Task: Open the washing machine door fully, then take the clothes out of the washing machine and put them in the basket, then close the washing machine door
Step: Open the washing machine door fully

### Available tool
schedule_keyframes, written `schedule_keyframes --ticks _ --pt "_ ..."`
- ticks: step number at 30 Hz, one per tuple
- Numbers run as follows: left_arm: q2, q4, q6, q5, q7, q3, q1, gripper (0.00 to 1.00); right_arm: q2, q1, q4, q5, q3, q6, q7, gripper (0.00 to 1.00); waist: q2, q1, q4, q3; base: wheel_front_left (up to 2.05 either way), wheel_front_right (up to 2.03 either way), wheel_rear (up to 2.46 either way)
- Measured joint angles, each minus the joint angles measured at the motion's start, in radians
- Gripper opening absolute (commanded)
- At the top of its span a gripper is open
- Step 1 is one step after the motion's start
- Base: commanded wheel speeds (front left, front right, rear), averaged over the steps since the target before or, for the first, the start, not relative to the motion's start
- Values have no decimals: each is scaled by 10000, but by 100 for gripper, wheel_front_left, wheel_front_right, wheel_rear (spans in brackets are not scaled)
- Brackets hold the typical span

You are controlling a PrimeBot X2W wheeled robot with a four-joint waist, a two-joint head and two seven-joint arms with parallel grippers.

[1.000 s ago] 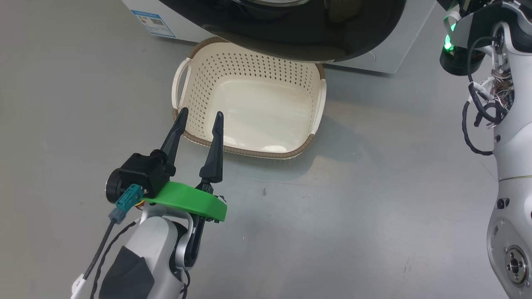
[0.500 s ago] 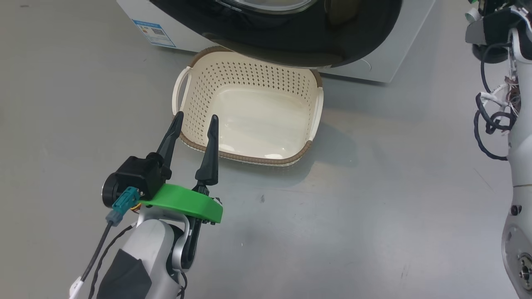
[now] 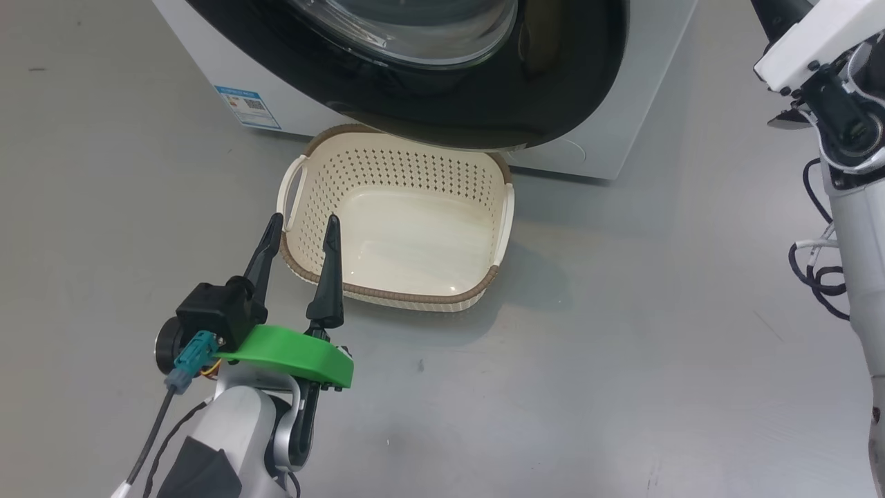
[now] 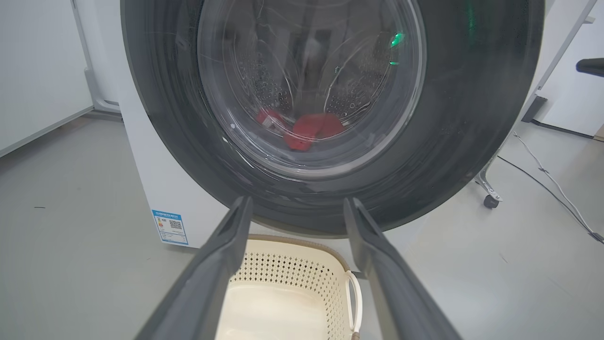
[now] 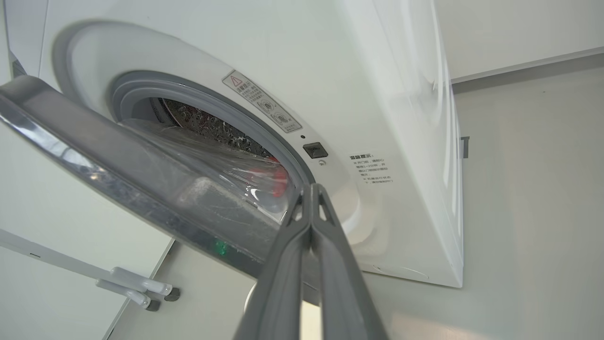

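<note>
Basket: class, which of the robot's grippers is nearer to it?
Left. The left gripper hovers open at the basket's near left corner; the right gripper, shut, points at the washing machine door's open edge.

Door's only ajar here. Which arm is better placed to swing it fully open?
Right, probably: right jaws, shut, point into the gap behind the ajar washing machine door, ready to push it wider. The left jaws hang open above the basket, facing the door's front.
</note>
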Motion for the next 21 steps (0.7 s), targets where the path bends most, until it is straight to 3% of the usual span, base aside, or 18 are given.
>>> schedule_keyframes --ticks 12,18,21 --pt "6 42 2 82 0 755 502 100 -267 1923 -1256 -1921 1216 -2 -2805 0 0 0 -684 -752 0 0 0" --pt "8 35 0 82 0 1009 713 100 -42 3220 -1227 -2151 892 -13 -4205 0 0 0 -980 -1089 0 0 0" --pt "10 36 -15 180 0 1074 830 100 159 3794 -1212 -2251 848 -199 -4729 0 0 0 -1121 -1234 0 0 0"
